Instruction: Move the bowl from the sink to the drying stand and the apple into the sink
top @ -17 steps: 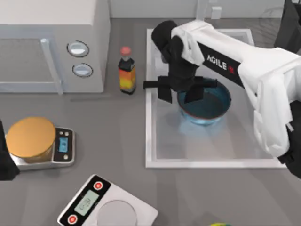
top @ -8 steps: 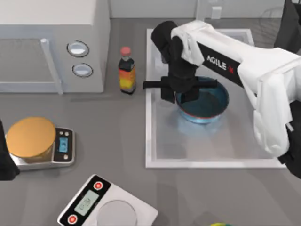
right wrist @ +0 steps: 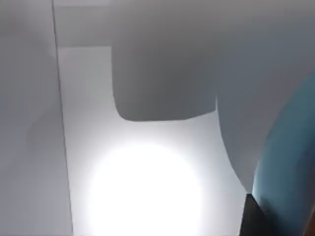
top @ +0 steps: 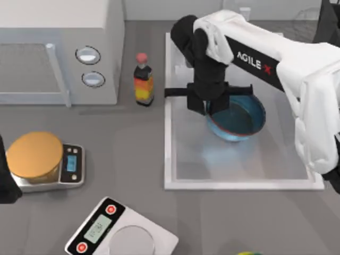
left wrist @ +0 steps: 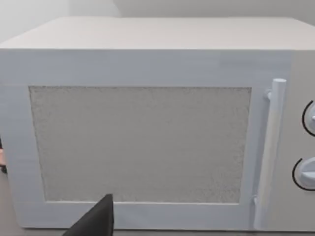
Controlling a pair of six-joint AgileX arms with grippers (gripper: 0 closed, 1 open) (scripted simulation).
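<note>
Overhead, the sink (top: 175,159) sits at the table's (top: 127,159) right, with the bowl (top: 241,119) inside, near its middle. At the bowl's left rim, the right claw (top: 208,108) pinches it; the left claw (top: 6,186) is parked at the left edge, its state unclear.

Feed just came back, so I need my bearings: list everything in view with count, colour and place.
bowl: 1, blue, dark teal inside, in the sink, by the right pincer
sink: 1, white, table's right half
microwave: 1, white, far left
bottle: 1, red cap, dark with orange label, between microwave and sink
scale with orange disc: 1, left edge
scale, bare plate: 1, white, near edge
yellow-green thing: 1, near edge
right pincer: at the bowl's left rim
left arm: parked, far left
</note>
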